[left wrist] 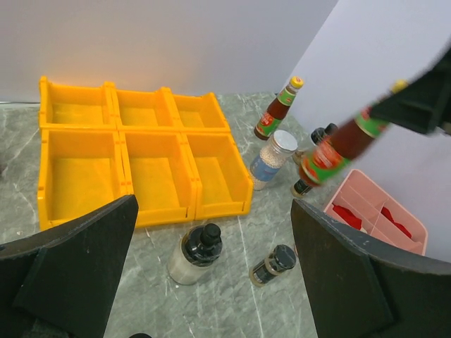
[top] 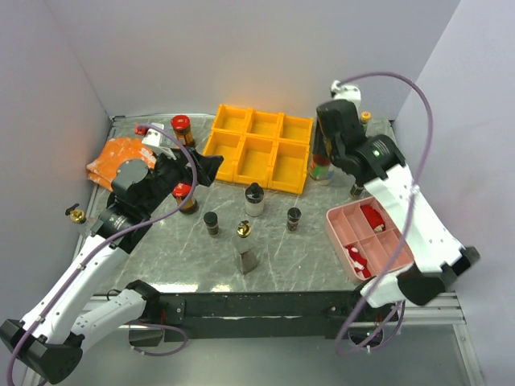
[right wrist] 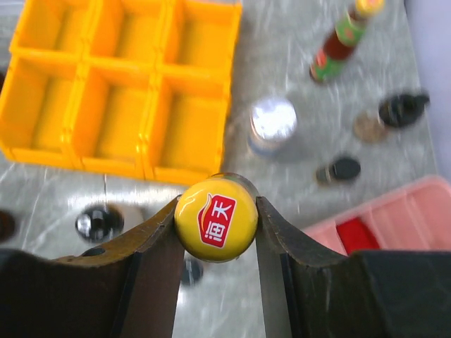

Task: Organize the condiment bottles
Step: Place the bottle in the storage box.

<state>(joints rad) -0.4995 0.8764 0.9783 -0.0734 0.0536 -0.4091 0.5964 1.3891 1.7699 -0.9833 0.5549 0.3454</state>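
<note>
My right gripper [right wrist: 215,232] is shut on the yellow cap [right wrist: 215,218] of a dark sauce bottle [left wrist: 338,148] and holds it tilted, off the table, beside the yellow six-bin organizer [top: 257,149]; it shows in the top view [top: 323,163]. My left gripper [left wrist: 218,282] is open and empty above a black-capped white jar [left wrist: 197,252] and a small black-capped bottle [left wrist: 273,264]. A silver-capped jar [left wrist: 273,158] and a second yellow-capped sauce bottle [left wrist: 280,107] stand right of the organizer. Two red-capped jars [top: 181,127] [top: 185,197], a black-capped bottle [top: 212,223] and a gold-capped bottle [top: 244,249] stand on the left and front.
A pink divided tray [top: 358,221] with red and white packets sits at the front right. An orange cloth [top: 113,157] lies at the back left. Small dark bottles [right wrist: 402,109] [right wrist: 338,169] stand between the silver jar and the right wall. All organizer bins hold nothing.
</note>
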